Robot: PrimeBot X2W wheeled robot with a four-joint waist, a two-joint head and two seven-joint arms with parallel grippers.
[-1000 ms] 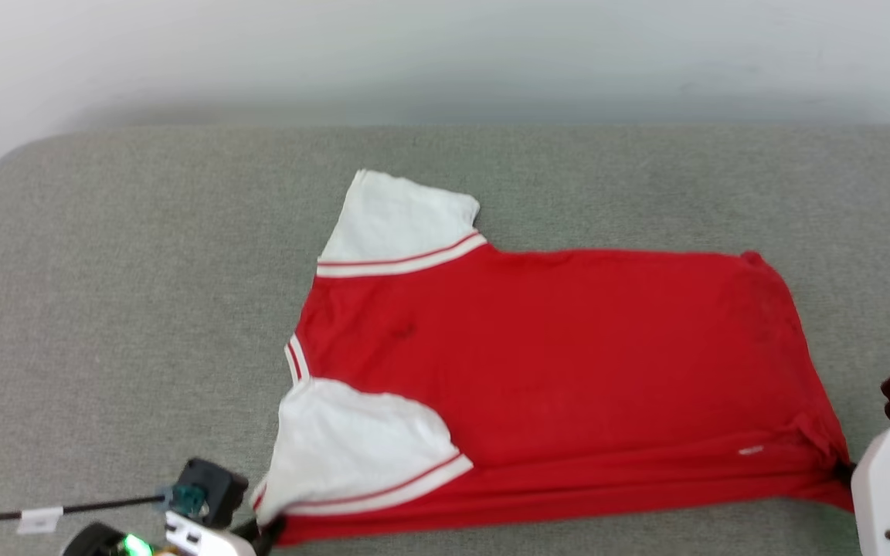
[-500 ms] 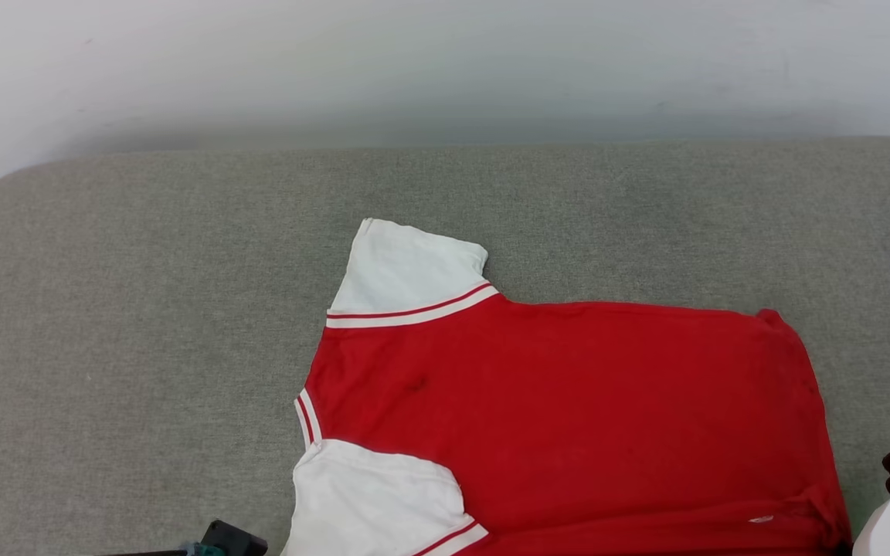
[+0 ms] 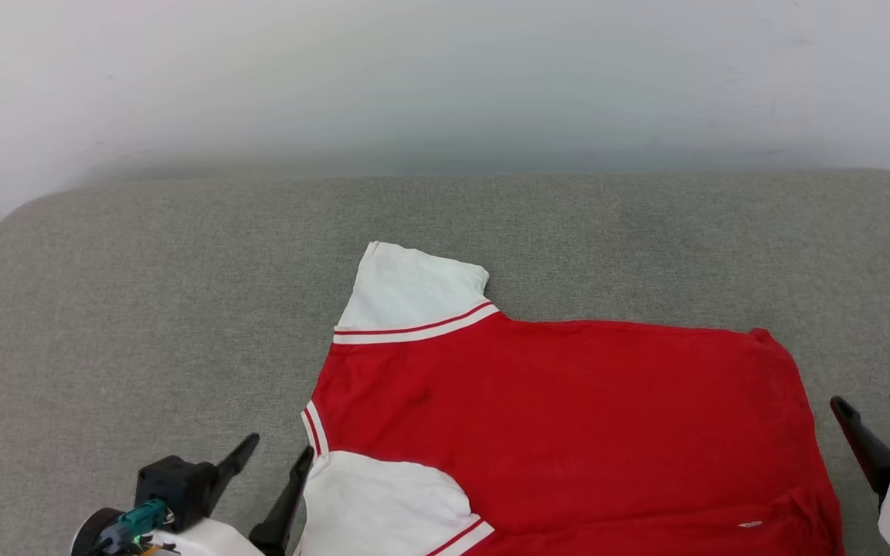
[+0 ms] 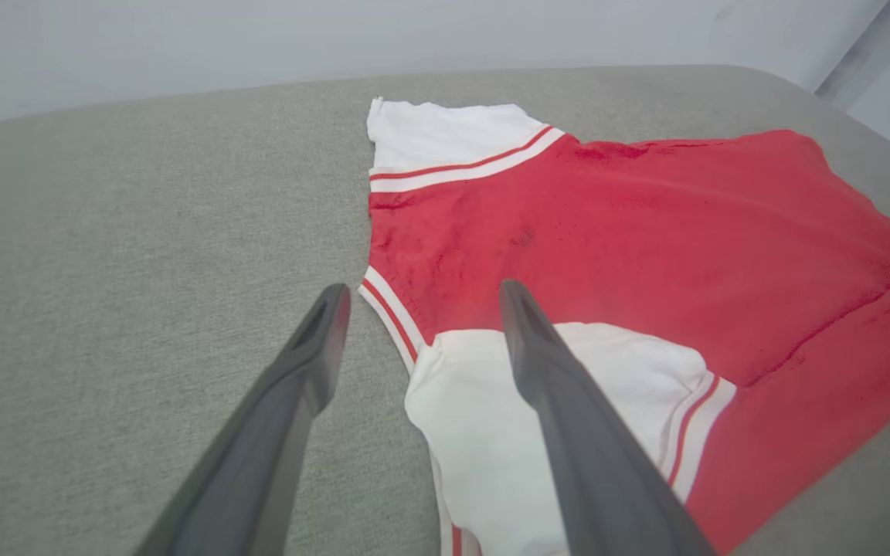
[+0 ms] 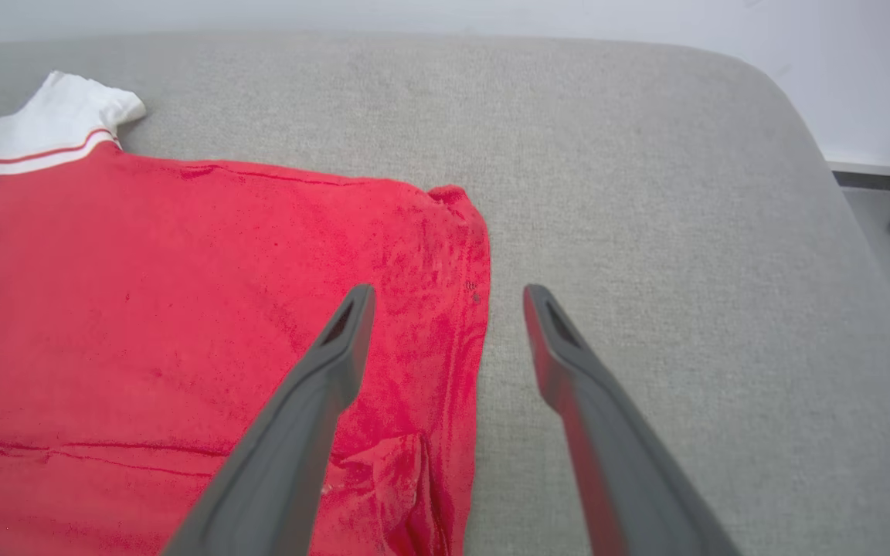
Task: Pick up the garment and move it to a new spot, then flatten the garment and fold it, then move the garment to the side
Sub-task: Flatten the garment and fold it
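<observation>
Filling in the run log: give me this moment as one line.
shirt partly folded on grey cushion | left gripper open, by collar | right gripper open, by hem | nothing held

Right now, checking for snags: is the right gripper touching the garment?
Apart. In the head view, the open right gripper sits beyond the edge of the garment, with a strip of grey cushion showing between them.

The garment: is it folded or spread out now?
Partly folded: the garment lies on the cushion with its near side folded over onto the body, both white sleeves and red body showing, a crease along its near edge.
</observation>
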